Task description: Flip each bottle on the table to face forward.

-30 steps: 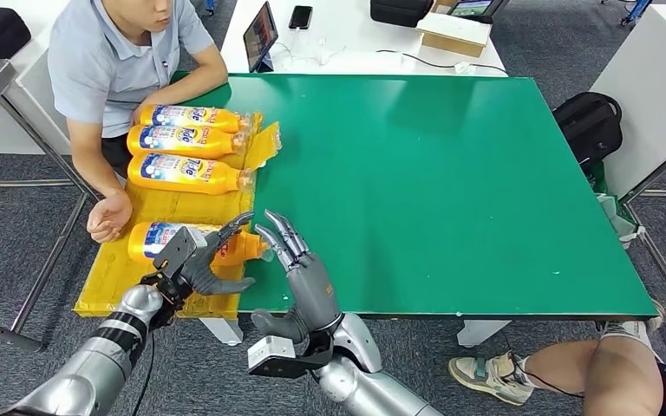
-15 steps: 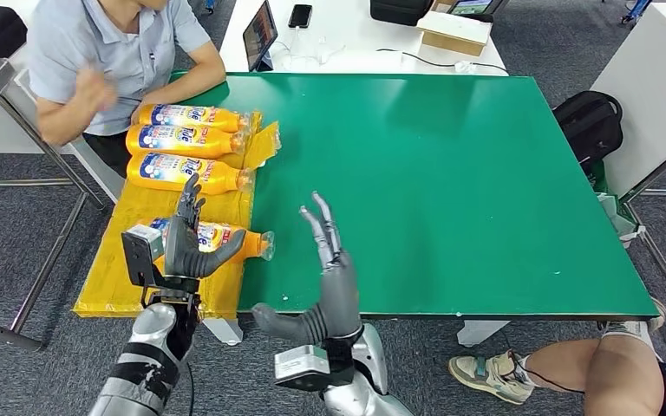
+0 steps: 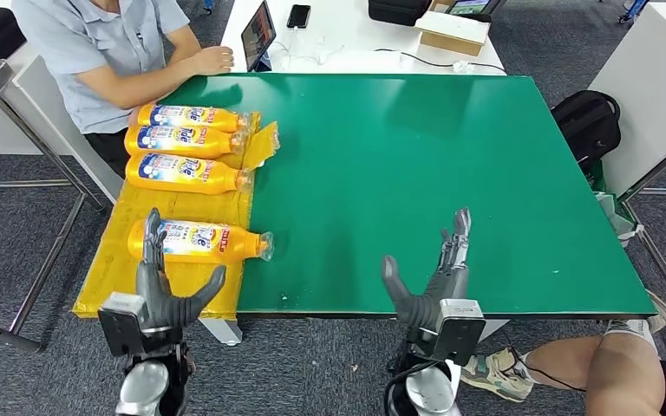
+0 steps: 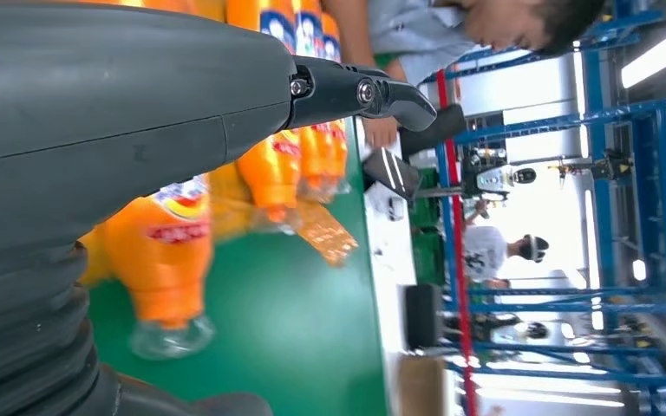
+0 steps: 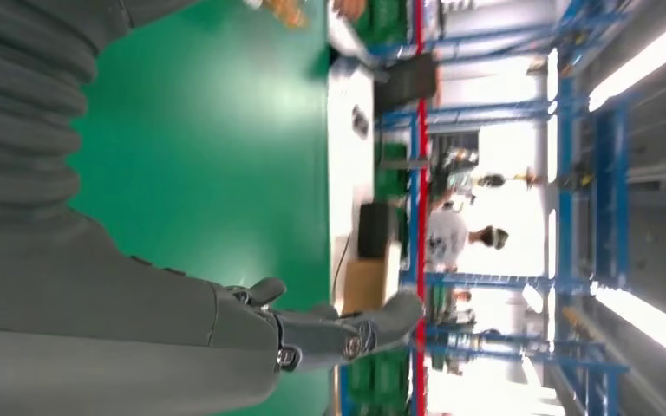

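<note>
Head view is showing a green table (image 3: 434, 173) taking up most of the scene. A yellow mat (image 3: 130, 269) is covering the table's left edge. A seated person (image 3: 108, 52) is resting a hand on the table's far left corner. Four orange bottles are lying on their sides on the mat, caps pointing toward the table's middle: three bottles (image 3: 189, 143) are lying side by side near the person, and a fourth bottle (image 3: 199, 241) is lying apart, nearer the table's front edge. The left hand (image 3: 160, 290) is hovering just in front of that fourth bottle, fingers spread, holding nothing. The right hand (image 3: 438, 282) is hovering over the table's front edge, well apart from the bottles, fingers spread and empty.
</note>
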